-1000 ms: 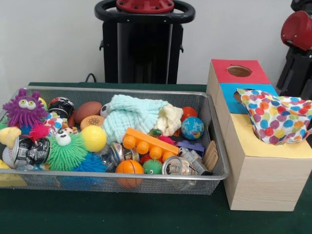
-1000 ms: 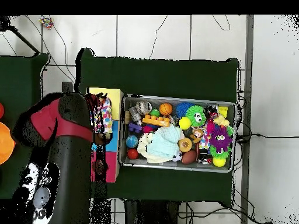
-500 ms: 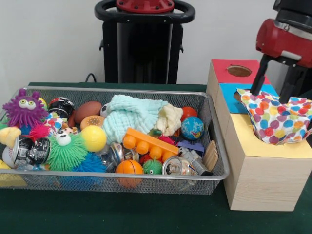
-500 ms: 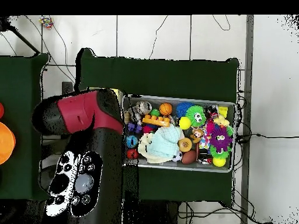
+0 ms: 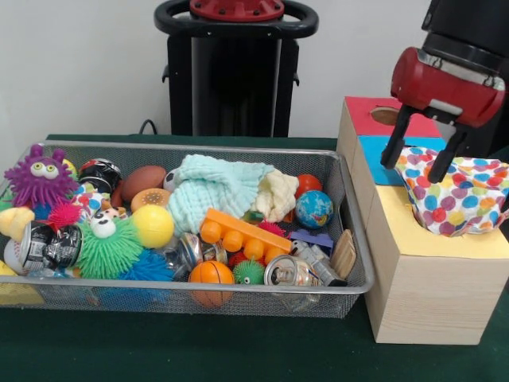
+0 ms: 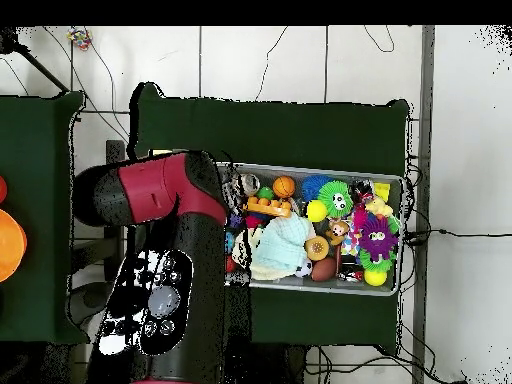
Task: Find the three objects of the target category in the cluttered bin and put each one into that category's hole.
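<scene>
1. Gripper (image 5: 423, 163) hangs over the wooden box (image 5: 413, 294), just above the blue section (image 5: 372, 159); fingers (image 5: 391, 143) spread wide, nothing between them.
2. Spotted cloth (image 5: 449, 195) sits half stuffed in the hole of the yellow section (image 5: 413, 235), bunched up & sticking out; right finger tip is at the cloth's top edge, can't tell if touching.
3. Red section (image 5: 374, 107) at far end of box, its round hole empty.
4. Wire bin (image 5: 350, 282) on green tabletop (image 5: 199, 350), just left of box, packed w/ toys.
5. In bin: mint cloth (image 5: 215, 191) w/ cream cloth (image 5: 278, 193) beside it, mid-back; globe ball (image 5: 314, 208) next to them; orange block (image 5: 242, 231) in front; basketball (image 5: 211, 273) & can (image 5: 288, 272) at front wall.
6. Left end: purple fuzzy monster (image 5: 38, 177), green fuzzy toy (image 5: 107, 247), yellow ball (image 5: 153, 225).
7. Overhead: arm (image 6: 160, 240) covers box & the bin's end by it; gripper hidden under it.
</scene>
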You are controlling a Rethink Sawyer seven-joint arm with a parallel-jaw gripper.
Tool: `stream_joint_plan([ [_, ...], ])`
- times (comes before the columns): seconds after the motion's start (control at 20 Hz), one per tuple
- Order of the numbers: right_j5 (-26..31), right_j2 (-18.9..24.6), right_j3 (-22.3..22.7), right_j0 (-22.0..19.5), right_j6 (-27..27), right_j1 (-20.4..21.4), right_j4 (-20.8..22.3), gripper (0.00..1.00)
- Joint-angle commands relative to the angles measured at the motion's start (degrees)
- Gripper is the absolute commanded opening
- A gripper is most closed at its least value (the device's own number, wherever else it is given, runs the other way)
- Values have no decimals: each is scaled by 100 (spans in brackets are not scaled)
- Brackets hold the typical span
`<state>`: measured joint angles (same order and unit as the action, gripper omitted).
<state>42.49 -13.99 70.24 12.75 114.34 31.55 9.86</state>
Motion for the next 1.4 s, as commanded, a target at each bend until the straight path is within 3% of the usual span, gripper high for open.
stream_joint_plan([
  [0.05,-348,-324,-166,530,623,-442,841,100],
  [0.15,-259,-387,-86,606,819,-461,764,100],
  [0.4,-230,269,136,141,673,-766,188,100],
  [0.8,-318,153,-153,306,1025,-1148,111,100],
  [1.0,-341,455,-444,86,797,-1474,-85,100],
  [1.15,-342,385,-687,104,664,-1603,-15,100],
  [1.4,-447,174,-713,285,780,-1613,101,100],
])
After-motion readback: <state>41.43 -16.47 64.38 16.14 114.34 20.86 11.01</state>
